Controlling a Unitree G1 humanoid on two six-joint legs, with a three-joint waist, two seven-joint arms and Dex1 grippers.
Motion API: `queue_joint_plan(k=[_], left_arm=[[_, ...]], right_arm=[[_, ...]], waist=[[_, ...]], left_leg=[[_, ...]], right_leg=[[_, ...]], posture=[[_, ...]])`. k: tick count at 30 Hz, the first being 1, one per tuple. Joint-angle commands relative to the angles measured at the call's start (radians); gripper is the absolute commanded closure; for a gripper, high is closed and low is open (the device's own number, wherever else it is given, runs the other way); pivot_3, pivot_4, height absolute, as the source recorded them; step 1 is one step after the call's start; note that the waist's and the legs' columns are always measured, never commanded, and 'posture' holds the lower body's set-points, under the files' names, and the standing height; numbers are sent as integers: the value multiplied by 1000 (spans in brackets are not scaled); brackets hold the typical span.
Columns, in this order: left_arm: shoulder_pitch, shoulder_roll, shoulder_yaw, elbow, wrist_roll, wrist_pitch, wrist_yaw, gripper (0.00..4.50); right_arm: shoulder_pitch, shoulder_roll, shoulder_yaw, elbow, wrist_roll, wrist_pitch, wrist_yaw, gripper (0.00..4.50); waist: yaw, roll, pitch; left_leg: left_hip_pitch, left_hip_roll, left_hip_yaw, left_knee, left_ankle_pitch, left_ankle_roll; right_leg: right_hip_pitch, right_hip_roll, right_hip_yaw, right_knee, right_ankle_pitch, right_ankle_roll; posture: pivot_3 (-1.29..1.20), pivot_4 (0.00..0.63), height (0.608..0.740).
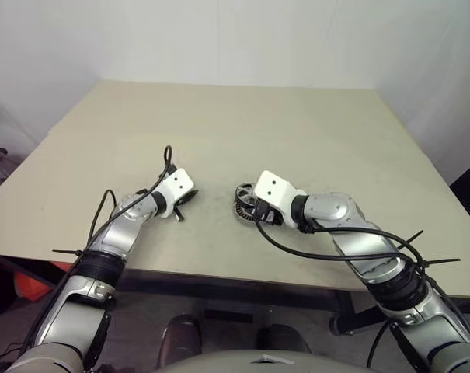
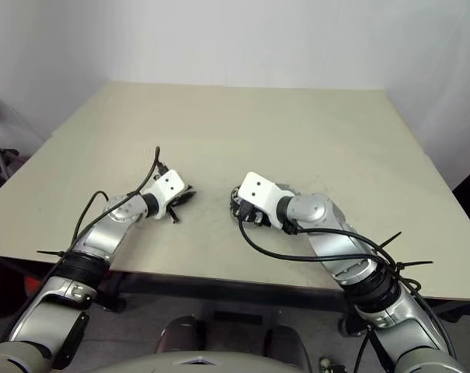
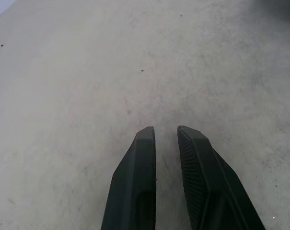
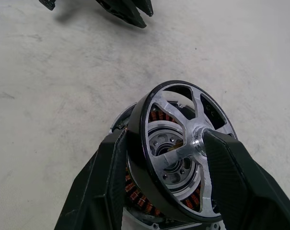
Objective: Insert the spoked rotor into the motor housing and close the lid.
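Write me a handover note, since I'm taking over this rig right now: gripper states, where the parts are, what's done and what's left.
Right gripper: shut on the spoked rotor, held tilted just above the motor housing, whose copper windings show through the spokes.
Left gripper: fingers nearly together with a small gap, holding nothing, low over bare table off to the housing's side.
Housing: on the front half of the table, under the right gripper.
Lid: I cannot place it in these pictures.
Done: rotor picked up and brought over the housing.
Left: level and seat the rotor, release, then find and fit the lid.
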Motion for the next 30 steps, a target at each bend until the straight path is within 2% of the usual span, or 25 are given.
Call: queue_joint_plan(k=[1, 6, 7, 11, 13, 20, 25, 28, 30], left_arm=[[-11, 2, 3, -34, 2, -9, 7, 3669], [-20, 6, 5, -24, 2, -11, 8, 3669], [-20, 7, 6, -24, 2, -11, 8, 3669], [-20, 8, 6, -25, 4, -11, 10, 3669], [-20, 7, 5, -24, 4, -10, 10, 3669], [-24, 4, 1, -16, 7, -13, 10, 3669], [-29, -3, 9, -11, 0, -10, 19, 3669], [-26, -5, 11, -13, 0, -8, 25, 3669], [-15, -4, 9, -23, 0, -7, 26, 3669]], right_arm=[[-24, -5, -7, -16, 3, -13, -4, 2489], [-22, 5, -11, -16, 24, 18, 2, 2489], [-22, 3, -8, -17, 27, 20, 5, 1748], [-18, -3, -5, -26, 30, 13, 5, 440], [-18, -6, -8, -37, 33, -4, 8, 42], [-39, 14, -62, -44, 74, 1, -6, 42], [-45, 78, -138, 56, 98, 14, -73, 42], [-39, 98, -154, 124, 112, -8, -83, 645], [-27, 98, -144, 143, 120, -13, -74, 1336]], waist=[[0, 0, 0], [0, 0, 0], [0, 0, 0], [0, 0, 0], [0, 0, 0], [0, 0, 0], [0, 0, 0], [-1, 0, 0], [0, 0, 0]], left_leg=[[0, 0, 0, 0, 0, 0], [0, 0, 0, 0, 0, 0], [0, 0, 0, 0, 0, 0], [0, 0, 0, 0, 0, 0], [0, 0, 0, 0, 0, 0], [0, 0, 0, 0, 0, 0], [1, 0, 0, 0, 0, 0], [1, 0, 0, 1, 0, 0], [1, 0, 0, 1, 0, 0]], right_leg=[[0, 0, 0, 0, 0, 0], [0, 0, 0, 0, 0, 0], [0, 0, 0, 0, 0, 0], [0, 0, 0, 0, 0, 0], [0, 0, 0, 0, 0, 0], [1, 0, 0, 0, 0, 0], [1, 0, 0, 1, 0, 0], [1, 0, 0, 1, 0, 0], [1, 0, 0, 1, 0, 0]], posture=[[0, 0, 740], [0, 0, 740], [0, 0, 740], [0, 0, 740], [0, 0, 740], [0, 0, 740], [0, 0, 740], [0, 0, 740], [0, 0, 740]])
